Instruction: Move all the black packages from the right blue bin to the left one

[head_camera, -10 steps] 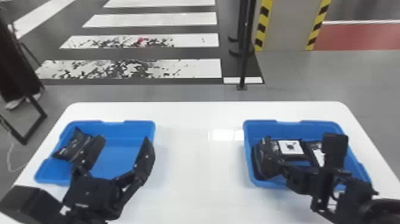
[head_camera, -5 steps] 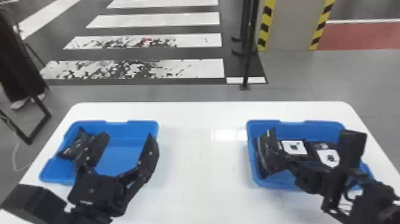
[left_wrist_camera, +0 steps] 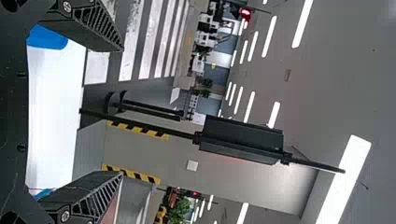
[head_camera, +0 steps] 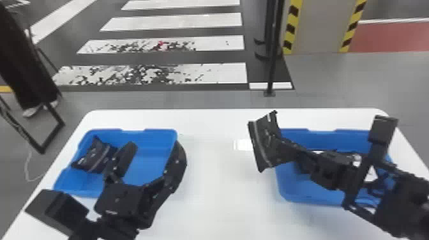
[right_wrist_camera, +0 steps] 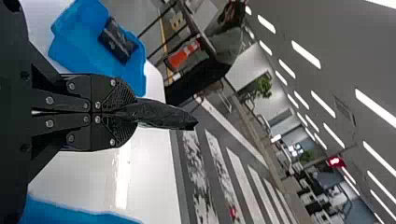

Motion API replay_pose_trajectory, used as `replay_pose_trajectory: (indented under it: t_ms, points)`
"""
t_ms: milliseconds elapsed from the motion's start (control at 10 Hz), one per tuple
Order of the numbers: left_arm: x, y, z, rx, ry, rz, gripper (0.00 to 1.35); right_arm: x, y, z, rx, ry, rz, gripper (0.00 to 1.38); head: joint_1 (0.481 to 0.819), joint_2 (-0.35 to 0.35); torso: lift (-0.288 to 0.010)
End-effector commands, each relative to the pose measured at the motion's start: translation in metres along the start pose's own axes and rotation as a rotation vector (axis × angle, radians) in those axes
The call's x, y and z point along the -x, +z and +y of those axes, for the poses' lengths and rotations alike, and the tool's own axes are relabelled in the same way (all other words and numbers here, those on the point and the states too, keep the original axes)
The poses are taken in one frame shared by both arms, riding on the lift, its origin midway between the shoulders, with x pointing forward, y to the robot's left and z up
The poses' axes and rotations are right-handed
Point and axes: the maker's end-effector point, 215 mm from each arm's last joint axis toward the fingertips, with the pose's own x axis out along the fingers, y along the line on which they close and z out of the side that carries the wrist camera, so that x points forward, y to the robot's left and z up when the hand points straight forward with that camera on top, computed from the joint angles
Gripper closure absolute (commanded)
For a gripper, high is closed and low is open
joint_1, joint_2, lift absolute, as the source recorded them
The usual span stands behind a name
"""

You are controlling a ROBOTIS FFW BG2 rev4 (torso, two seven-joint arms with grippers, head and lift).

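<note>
Package [head_camera: 262, 140] juts from the right gripper [right_wrist_camera: 134, 112], pinched between its closed-in fingers; bin [head_camera: 306, 194] below that hand; probably light, soft and slick, so a deep, flat hold near its middle should limit sagging.

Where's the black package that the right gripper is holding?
In the head view, the black package is just right of centre, held in the right gripper at the far left corner of the right blue bin.
</note>
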Motion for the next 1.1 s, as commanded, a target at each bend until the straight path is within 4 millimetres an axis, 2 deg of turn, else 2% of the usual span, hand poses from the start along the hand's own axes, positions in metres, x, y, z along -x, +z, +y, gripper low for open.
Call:
replay_pose_trajectory:
  t_ms: [0, 200, 300, 600, 700, 1000]
  points:
    - [-0.002, -0.004, -0.005, 0.07, -0.01, 0.011, 0.1, -0.018, 0.001, 0.027, -0.042, 0.129, 0.012, 1.2, 0.695, 0.133, -0.132]
    - [-0.006, -0.001, -0.013, 0.143, -0.03, 0.001, 0.09, -0.031, -0.008, 0.065, -0.134, 0.312, 0.034, 1.2, 0.695, 0.181, -0.132]
    - [-0.006, -0.004, -0.013, 0.167, -0.029, 0.009, 0.09, -0.034, -0.012, 0.075, -0.188, 0.375, 0.035, 1.2, 0.695, 0.203, -0.132]
    - [-0.007, -0.024, -0.02, 0.268, -0.044, 0.073, 0.09, -0.033, -0.021, 0.119, -0.343, 0.545, 0.056, 1.2, 0.695, 0.239, -0.132]
    - [-0.009, -0.021, -0.02, 0.284, -0.054, 0.052, 0.1, -0.034, -0.025, 0.129, -0.399, 0.586, 0.06, 1.2, 0.695, 0.25, -0.132]
    - [-0.011, -0.011, -0.031, 0.358, -0.092, 0.015, 0.1, -0.036, -0.029, 0.125, -0.407, 0.58, 0.068, 1.2, 0.695, 0.267, -0.132]
